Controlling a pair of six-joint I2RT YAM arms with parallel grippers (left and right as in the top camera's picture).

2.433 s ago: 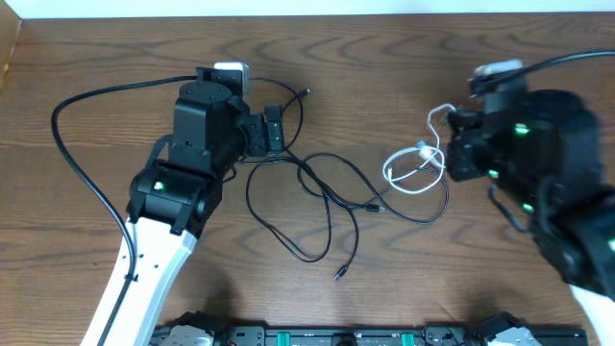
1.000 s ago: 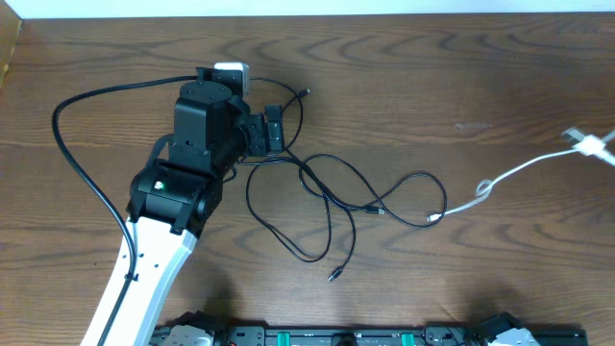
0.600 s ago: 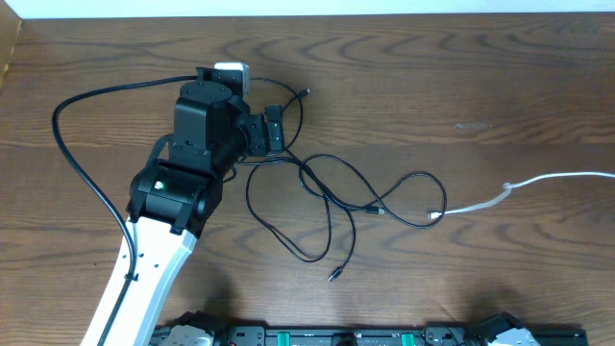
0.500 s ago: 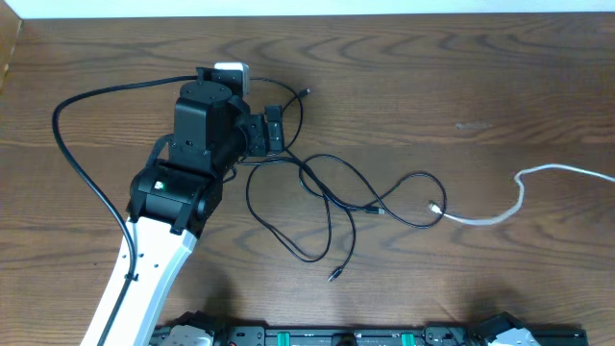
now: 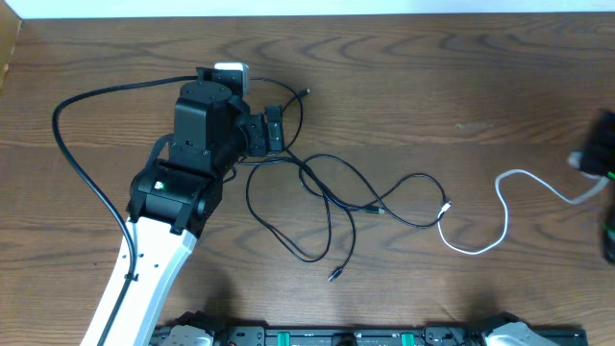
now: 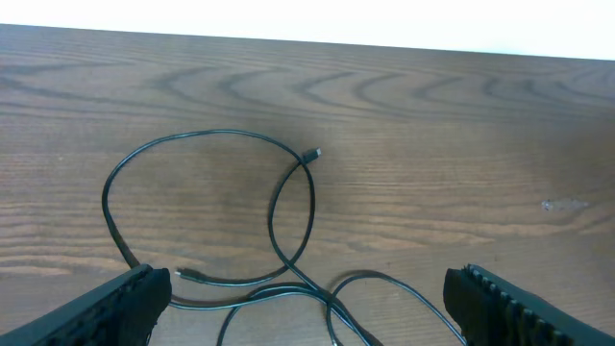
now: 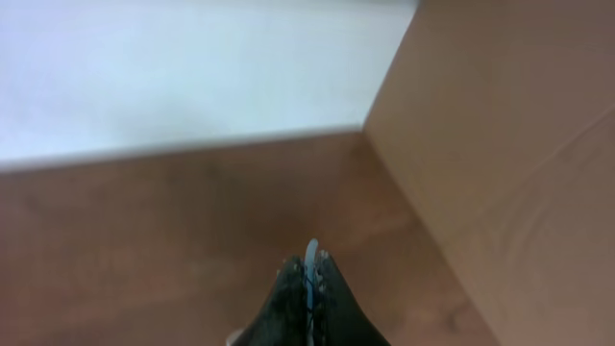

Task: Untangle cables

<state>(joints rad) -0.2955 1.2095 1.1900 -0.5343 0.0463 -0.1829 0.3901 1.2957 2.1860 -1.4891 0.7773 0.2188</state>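
Observation:
Several thin black cables lie looped over one another at mid-table. A white cable curves from its plug end, next to the rightmost black loop, out to the right edge. There my right gripper is only partly in frame. In the right wrist view that gripper is shut on the white cable, a short bit of which sticks out past the tips. My left gripper hovers open over the tangle's upper left. Its fingers straddle crossing black strands, holding nothing.
The left arm's thick black cable arcs over the table's left side. A black loop with a small plug lies beyond the left gripper. A light wooden wall rises at the table's right end. Rig hardware lines the front edge.
The right gripper pulled the white cable rightward out of the black tangle, left the overhead view, and now shows again at the right edge. The white cable has slackened into a curve. The left arm stayed put.

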